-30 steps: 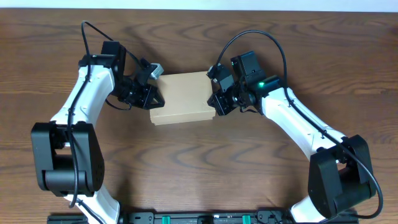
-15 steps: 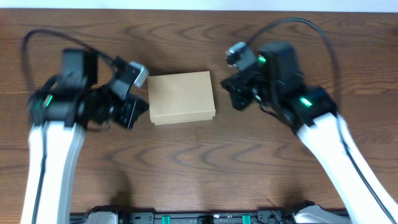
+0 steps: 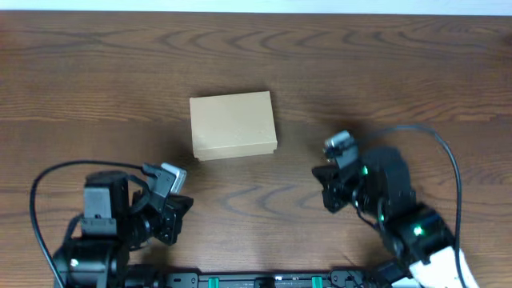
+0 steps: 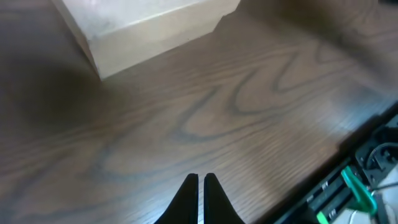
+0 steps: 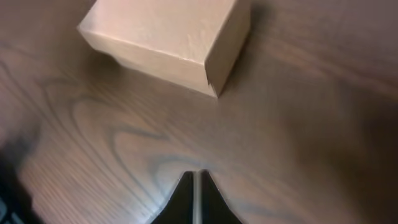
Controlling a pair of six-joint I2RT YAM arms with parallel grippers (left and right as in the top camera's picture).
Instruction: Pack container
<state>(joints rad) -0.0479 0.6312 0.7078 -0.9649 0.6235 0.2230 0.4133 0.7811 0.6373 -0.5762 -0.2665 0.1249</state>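
Brown cardboard: one closed container (image 3: 233,125) sits on the desk (image 3: 400,72), upper centre of the overhead frame. Wrist views show the jaws: left gripper (image 4: 200,183) and right gripper (image 5: 196,178), both pinched together, empty.

Dark wood-grain table (image 3: 416,72)

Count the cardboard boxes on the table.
1. The box lies closed on the table, near its middle. No other box shows in any view, and nothing in view could hide one.
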